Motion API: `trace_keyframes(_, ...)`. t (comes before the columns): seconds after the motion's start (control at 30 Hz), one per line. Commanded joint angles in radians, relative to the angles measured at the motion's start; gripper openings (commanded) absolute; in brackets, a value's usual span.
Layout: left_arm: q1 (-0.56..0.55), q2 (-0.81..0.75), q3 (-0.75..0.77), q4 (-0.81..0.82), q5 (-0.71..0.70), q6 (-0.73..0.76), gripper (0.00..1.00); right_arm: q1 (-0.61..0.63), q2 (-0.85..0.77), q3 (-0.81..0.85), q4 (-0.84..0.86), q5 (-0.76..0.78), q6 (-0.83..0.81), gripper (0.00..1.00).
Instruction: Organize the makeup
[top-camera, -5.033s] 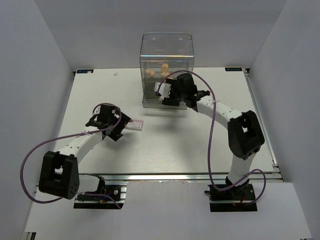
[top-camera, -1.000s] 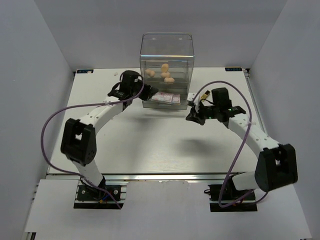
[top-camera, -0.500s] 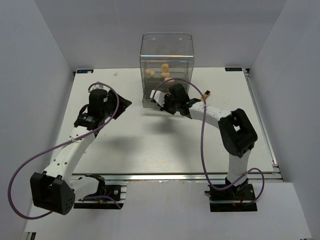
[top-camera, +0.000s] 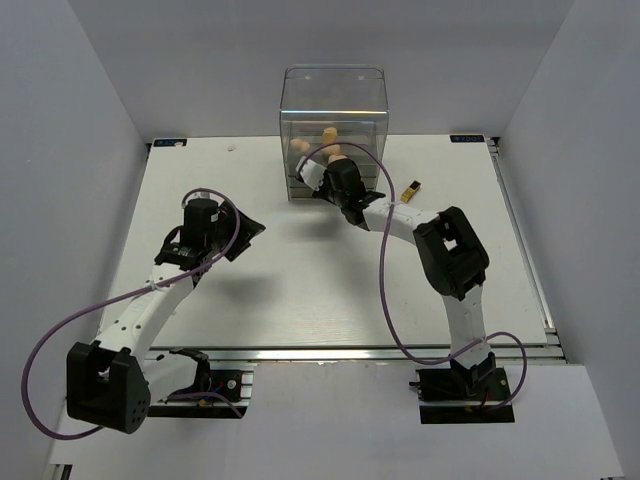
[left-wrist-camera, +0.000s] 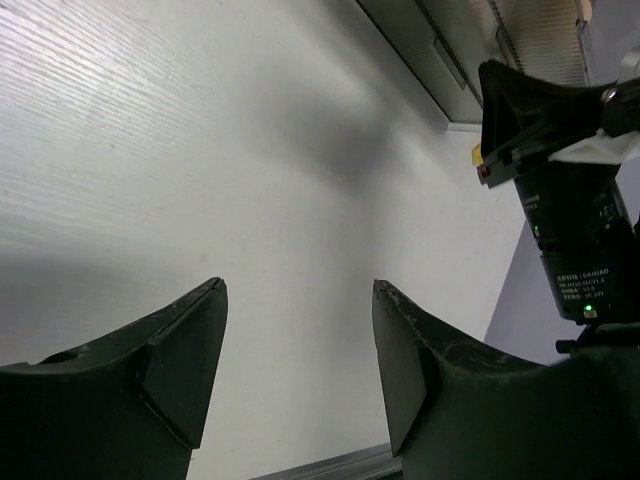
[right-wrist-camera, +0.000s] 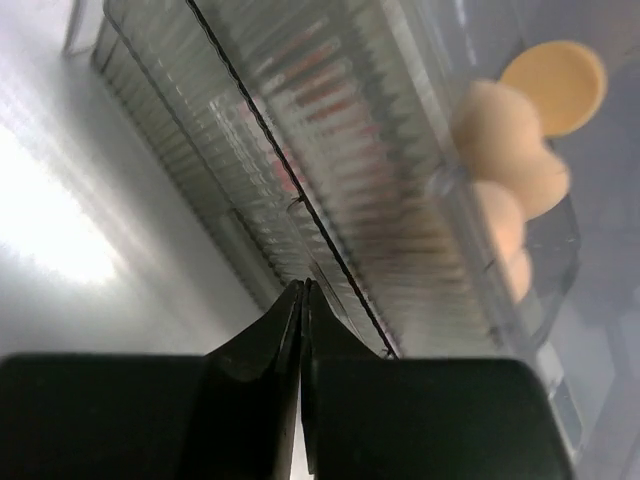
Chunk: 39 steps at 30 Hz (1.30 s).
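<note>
Peach sponges (top-camera: 330, 138) are already inside the clear box (top-camera: 334, 90), in its upper part. You can count at least three from above, and the R wrist cam shows a cluster that could be four. A pinkish tint shows thru the ribbed drawer front (right-wrist-camera: 330, 180) low in the box. That's prob the flat packets, but it's too blurred to be sure. One black-and-gold lipstick (top-camera: 411, 188) lies on the table (top-camera: 300, 300) near the box's front right corner, not put away. A 2nd lipstick: can't find it in any view.

Your right gripper (right-wrist-camera: 302, 290) has its fingers pressed together w/ nothing between them, tips right at the drawer front at the bottom of the box. Can't tell if they actually touch it. From the pose I'd judge it's set to push the drawer home. Whether the drawer is fully in, can't tell either.

Your left gripper (left-wrist-camera: 299, 290) has its fingers spread wide and empty. It hangs over bare table well off to the left and front of the box, away from every item.

My est. of progress:
- Sponges: done.
- Packets: likely done.
- Drawer: approx. closed or about to be.
- Lipstick: the one right of the box is left to stow, and you need to account for the other one.
</note>
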Motion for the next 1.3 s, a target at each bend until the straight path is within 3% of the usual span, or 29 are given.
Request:
trace_keyframes(0.0, 0.005, 0.008, -0.044, 0.12, 0.079, -0.06, 0.69, -0.003, 0.038, 0.087, 0.118, 0.058, -0.012, 0.05)
trace_keyframes(0.13, 0.005, 0.04, -0.104, 0.273, 0.141, -0.118, 0.73, -0.007, 0.041, 0.09, 0.12, 0.046, -0.019, 0.15)
trace_keyframes(0.2, 0.005, 0.054, -0.135, 0.318, 0.165, -0.144, 0.75, -0.014, 0.038, 0.078, 0.129, 0.044, -0.025, 0.25)
trace_keyframes(0.27, 0.007, 0.077, -0.15, 0.376, 0.187, -0.16, 0.75, -0.018, 0.009, 0.073, 0.114, 0.026, -0.013, 0.26)
trace_keyframes(0.37, 0.005, 0.128, -0.164, 0.471, 0.213, -0.183, 0.73, -0.027, -0.116, 0.01, 0.005, -0.136, -0.021, 0.24)
trace_keyframes(0.4, 0.004, 0.147, -0.159, 0.515, 0.217, -0.187, 0.65, -0.041, -0.161, -0.057, -0.062, -0.298, -0.035, 0.22)
trace_keyframes(0.5, -0.009, 0.252, -0.136, 0.618, 0.24, -0.224, 0.46, -0.086, -0.351, -0.165, -0.157, -0.568, -0.059, 0.1)
trace_keyframes(0.53, -0.016, 0.284, -0.126, 0.646, 0.24, -0.235, 0.3, -0.095, -0.391, -0.224, -0.167, -0.603, -0.052, 0.04)
trace_keyframes(0.63, -0.056, 0.428, -0.06, 0.75, 0.234, -0.281, 0.19, -0.153, -0.525, -0.333, -0.161, -0.695, 0.071, 0.0)
trace_keyframes(0.73, -0.108, 0.584, 0.038, 0.845, 0.219, -0.321, 0.21, -0.239, -0.63, -0.399, -0.161, -0.784, 0.201, 0.02)
trace_keyframes(0.8, -0.141, 0.695, 0.075, 0.949, 0.21, -0.376, 0.25, -0.303, -0.701, -0.462, -0.161, -0.835, 0.244, 0.09)
trace_keyframes(0.93, -0.17, 0.827, 0.131, 1.125, 0.129, -0.48, 0.36, -0.415, -0.804, -0.531, -0.155, -0.885, 0.323, 0.21)
trace_keyframes(1.07, -0.177, 0.939, 0.189, 1.223, 0.044, -0.609, 0.51, -0.501, -0.879, -0.568, -0.164, -0.913, 0.363, 0.27)
trace_keyframes(1.27, -0.181, 1.04, 0.246, 1.297, -0.03, -0.668, 0.55, -0.55, -0.911, -0.611, -0.146, -0.922, 0.39, 0.3)
